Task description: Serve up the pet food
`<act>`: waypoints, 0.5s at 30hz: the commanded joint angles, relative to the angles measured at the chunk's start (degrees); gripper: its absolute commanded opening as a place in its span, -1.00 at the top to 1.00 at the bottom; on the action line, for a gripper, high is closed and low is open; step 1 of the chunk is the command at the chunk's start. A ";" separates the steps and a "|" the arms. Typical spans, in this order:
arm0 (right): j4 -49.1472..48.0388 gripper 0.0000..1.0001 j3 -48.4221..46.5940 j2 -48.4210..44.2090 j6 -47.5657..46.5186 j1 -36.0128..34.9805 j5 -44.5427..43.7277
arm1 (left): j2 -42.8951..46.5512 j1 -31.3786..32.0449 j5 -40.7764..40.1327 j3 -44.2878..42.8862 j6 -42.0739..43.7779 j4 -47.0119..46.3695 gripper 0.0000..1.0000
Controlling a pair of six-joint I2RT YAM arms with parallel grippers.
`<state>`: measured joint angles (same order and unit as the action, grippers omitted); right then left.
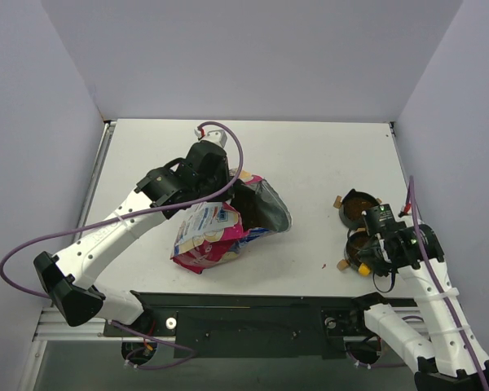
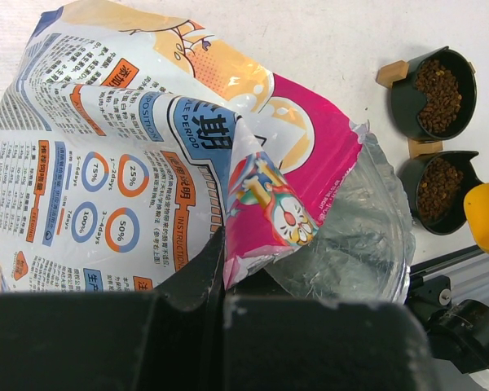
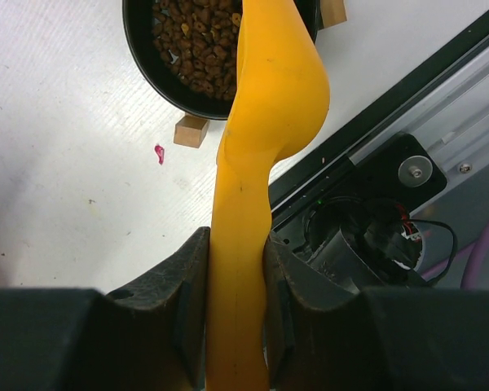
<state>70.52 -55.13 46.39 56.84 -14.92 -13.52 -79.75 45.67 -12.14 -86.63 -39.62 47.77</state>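
Note:
The pet food, dark-brown kibble (image 3: 196, 41), fills two black round bowls at the right of the table, the far bowl (image 1: 360, 192) and the near bowl (image 1: 348, 248). Both show in the left wrist view, the far one's kibble (image 2: 440, 85) and the near one's kibble (image 2: 438, 187). My right gripper (image 3: 236, 277) is shut on the handle of a yellow scoop (image 3: 265, 122), whose head hangs over the near bowl's rim (image 3: 134, 41). My left gripper (image 2: 220, 261) is shut on the torn top edge of the pink-and-blue printed bag (image 2: 147, 147), holding its mouth (image 2: 350, 236) open towards the bowls.
The bag (image 1: 216, 236) lies on its side at the table's middle, left arm above it. Small wooden blocks (image 3: 189, 130) stand against the bowls. A pink speck (image 3: 159, 153) lies on the table. The black front rail (image 3: 407, 155) runs just beside the near bowl.

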 commanded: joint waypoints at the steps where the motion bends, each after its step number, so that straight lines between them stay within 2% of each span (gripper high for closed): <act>1: 2.60 1.00 -2.26 0.10 -1.38 0.42 -1.07 | -0.32 -0.32 0.98 -4.51 -0.64 -7.16 1.00; 11: 0.59 1.00 -5.95 -2.80 -10.68 0.42 -0.28 | -0.15 -0.67 -0.78 -5.21 -2.31 -5.93 1.00; 13: -2.92 1.00 -6.30 -3.59 -15.23 0.42 3.40 | -0.06 -0.85 -0.87 -5.22 -2.48 -6.02 1.00; 15: -11.26 1.00 -3.94 -4.82 -19.55 0.42 12.96 | 0.20 -0.85 -1.22 -5.13 -2.83 -6.11 1.00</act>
<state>68.42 -59.57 43.09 47.05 -14.92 -11.11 -80.29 45.32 -12.16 -87.37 -40.47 48.29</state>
